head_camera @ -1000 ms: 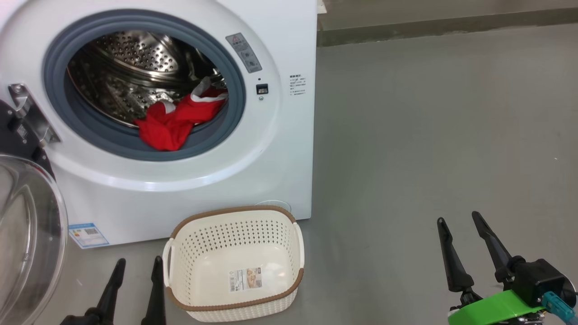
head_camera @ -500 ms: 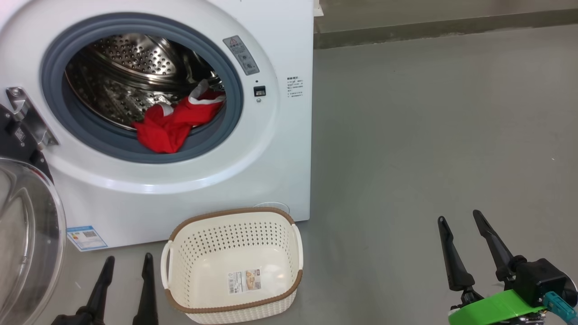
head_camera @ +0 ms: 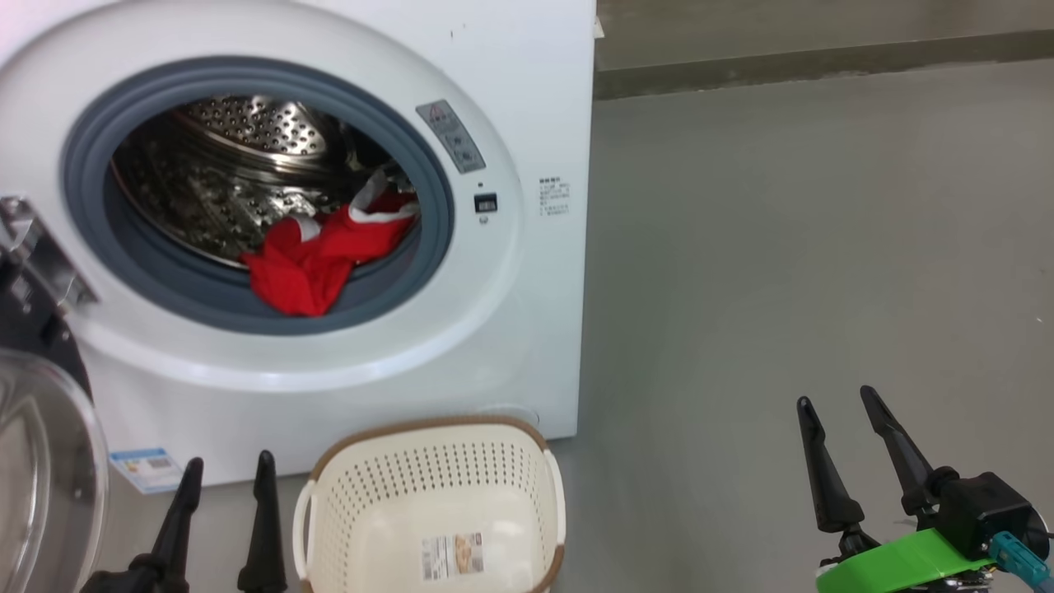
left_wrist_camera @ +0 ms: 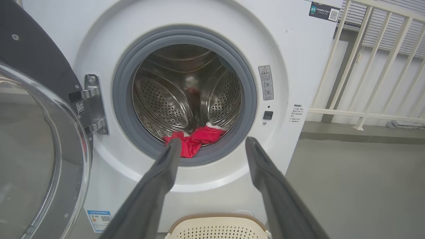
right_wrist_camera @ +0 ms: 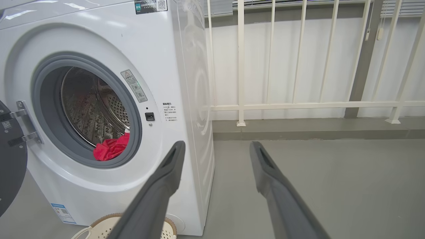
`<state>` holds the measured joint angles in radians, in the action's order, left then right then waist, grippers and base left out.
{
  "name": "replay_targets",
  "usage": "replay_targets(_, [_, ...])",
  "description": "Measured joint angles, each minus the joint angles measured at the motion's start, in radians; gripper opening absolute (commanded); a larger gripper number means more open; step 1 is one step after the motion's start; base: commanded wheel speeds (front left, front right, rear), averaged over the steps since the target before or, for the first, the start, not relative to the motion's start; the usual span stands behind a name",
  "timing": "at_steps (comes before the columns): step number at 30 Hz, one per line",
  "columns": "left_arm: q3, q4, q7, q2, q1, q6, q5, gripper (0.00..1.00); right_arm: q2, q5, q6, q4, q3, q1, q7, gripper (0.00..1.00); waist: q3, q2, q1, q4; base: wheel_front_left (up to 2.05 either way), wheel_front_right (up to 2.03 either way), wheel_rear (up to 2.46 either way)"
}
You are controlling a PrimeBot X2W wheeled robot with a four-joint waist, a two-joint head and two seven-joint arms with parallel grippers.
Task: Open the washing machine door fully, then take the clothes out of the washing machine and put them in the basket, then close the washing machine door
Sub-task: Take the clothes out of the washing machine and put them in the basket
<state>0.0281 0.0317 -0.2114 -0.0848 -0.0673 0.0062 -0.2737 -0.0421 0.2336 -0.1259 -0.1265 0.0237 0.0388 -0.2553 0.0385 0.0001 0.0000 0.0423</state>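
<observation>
My left gripper (head_camera: 229,461) hangs low in front of the white front-loading washing machine (head_camera: 527,99), its two long dark fingers spread wide and grasping nothing. Just to the left of this gripper stands the washing machine door (head_camera: 41,486), swung open on its metal hinge (left_wrist_camera: 94,106), its clear glass bowl bulging toward me. Ahead of the gripper and above it, the red clothes (head_camera: 317,255) with white trim lie bunched at the bottom of the perforated steel drum (head_camera: 247,156), one fold spilling onto the grey rubber ring (head_camera: 428,272); in the left wrist view they sit just beyond the tip of one finger. Just to the right of the left gripper, the cream perforated basket (head_camera: 387,486) with a brown rim rests on the floor (head_camera: 782,247), close against the machine's front, a paper label (head_camera: 453,556) on its bottom. A small blue sticker (head_camera: 144,468) marks the machine's lower corner, just ahead of the left gripper. My right gripper (head_camera: 835,397) is well to the right of the basket, over bare grey floor, fingers likewise parted and empty, with a green band (head_camera: 897,564) at its wrist. The machine lies ahead and left of it, and a white railing (right_wrist_camera: 298,106) runs beyond it.
</observation>
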Motion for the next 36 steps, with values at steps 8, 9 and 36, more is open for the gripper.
replay_targets(8, [-0.015, -0.022, 0.009, 0.0, 0.0, -0.007, -0.008, 1.0, 0.0, 0.004, 0.0, -0.006, -0.002, -0.002, 0.0, 1.0, -0.008, 0.0, 0.0, -0.002, 1.48, -1.48, 0.0])
replay_targets(9, [-0.016, -0.023, 0.009, 0.0, 0.0, -0.006, -0.008, 1.0, 0.0, 0.004, 0.0, -0.007, -0.003, -0.002, 0.0, 1.0, -0.009, 0.0, 0.0, -0.001, 0.87, -0.87, 0.0])
replay_targets(36, [-0.031, -0.012, 0.013, 0.002, 0.001, 0.04, -0.007, 1.0, 0.0, -0.007, 0.0, -0.011, -0.021, -0.004, 0.0, 1.0, -0.028, 0.0, 0.0, -0.007, 0.09, -0.09, 0.0])
